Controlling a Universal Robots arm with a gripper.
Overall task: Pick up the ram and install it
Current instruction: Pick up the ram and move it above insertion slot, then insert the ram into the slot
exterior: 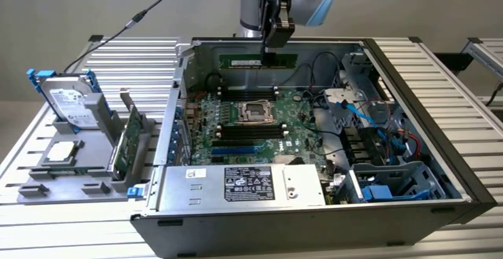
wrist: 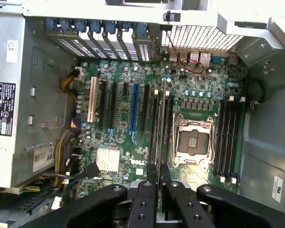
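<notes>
I see green ram (exterior: 240, 60) with pale label, black hand (exterior: 272, 52), green motherboard (exterior: 206, 123), one blue slot (wrist: 134, 111), ribbed silver bench (exterior: 133, 53).

My slatted bench (exterior: 55, 226) carries the open case (exterior: 314, 235) and, at the exterior view's left, a grey rack (exterior: 70, 179).

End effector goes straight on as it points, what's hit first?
Probably the black memory slots beside the silver CPU socket; the long thin green ram stick held in the end effector would touch first. Which slot is unclear.
</notes>
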